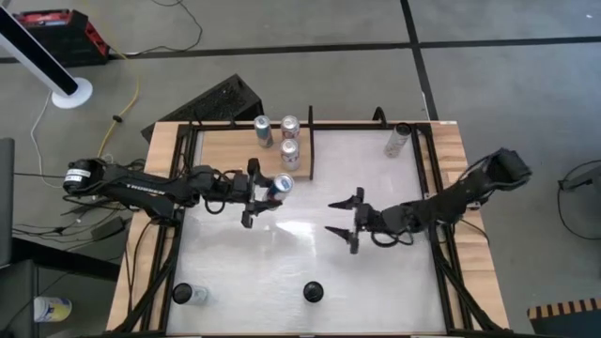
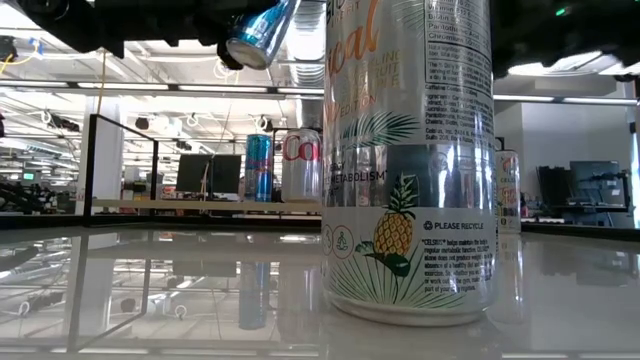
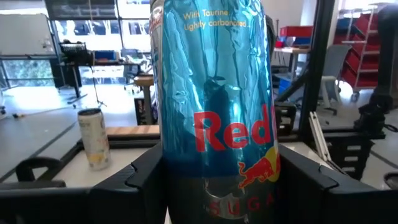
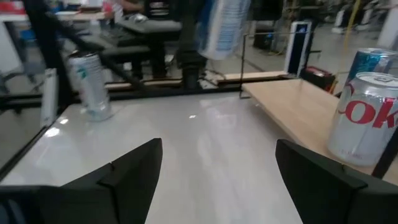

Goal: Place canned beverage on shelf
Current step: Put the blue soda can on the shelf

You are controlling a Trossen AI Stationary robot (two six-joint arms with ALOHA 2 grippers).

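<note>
**Carried can near the shelf edge**

The left end effector is clamped on a blue energy-drink can, held clear of the white worktop and tilted, as the low view shows, just beside the front edge of the shelf. The right end effector moves over the middle of the worktop with its fingers spread and nothing between them. Three cans already stand on the shelf's right-hand part, so the step is best done by bringing the carried can upright, moving it over bare wood to the left of that group, and lowering it until its base sits flat before letting go; passing close to the standing cans would risk toppling them. The carried can is slim and tall, glossy light blue with red lettering and a small red-and-yellow emblem, seen in the left wrist view. Other cans stand elsewhere on the worktop, among them a pale one at the far right.
</note>
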